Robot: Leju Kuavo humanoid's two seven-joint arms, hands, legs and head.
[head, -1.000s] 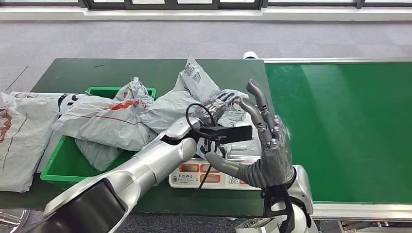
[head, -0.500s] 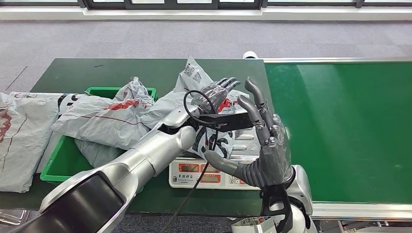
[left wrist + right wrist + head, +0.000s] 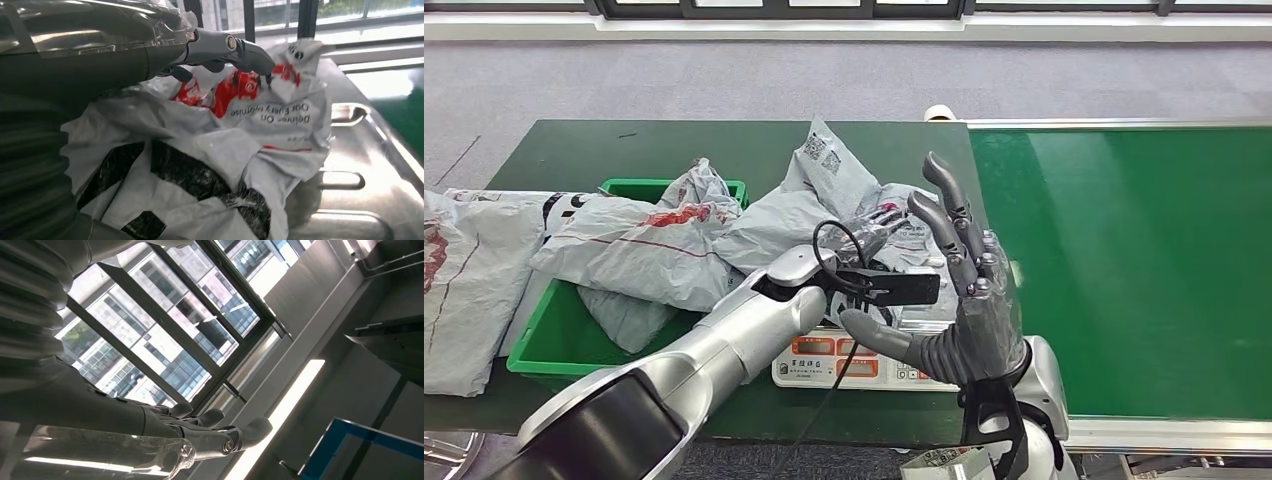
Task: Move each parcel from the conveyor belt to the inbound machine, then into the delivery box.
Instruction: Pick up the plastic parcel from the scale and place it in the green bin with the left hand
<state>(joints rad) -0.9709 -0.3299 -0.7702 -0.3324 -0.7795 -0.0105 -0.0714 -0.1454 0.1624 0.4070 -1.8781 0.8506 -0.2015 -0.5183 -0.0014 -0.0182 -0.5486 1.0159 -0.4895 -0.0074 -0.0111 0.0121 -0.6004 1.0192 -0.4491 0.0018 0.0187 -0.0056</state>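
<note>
A white parcel [image 3: 916, 238] with black and red print lies crumpled on the steel plate of the inbound machine [image 3: 824, 362], a scale with orange buttons. My left hand [image 3: 869, 228] lies stretched over it. In the left wrist view the fingers [image 3: 220, 47] are straight, one fingertip touches the parcel [image 3: 240, 150] at its red print, and nothing is gripped. My right hand [image 3: 969, 300] stands raised in front of the scale, fingers spread, holding nothing; the right wrist view has that hand [image 3: 200, 432] against windows.
A green delivery box [image 3: 554, 340] left of the scale holds several grey parcels [image 3: 654, 250]. Another grey parcel [image 3: 814, 195] leans behind the scale. A big bag [image 3: 464, 290] lies at the table's left end. The green conveyor belt [image 3: 1144, 260] runs on the right.
My left hand rose off the parcel half a second ago and has come back down onto it. The right hand has shifted only slightly.
</note>
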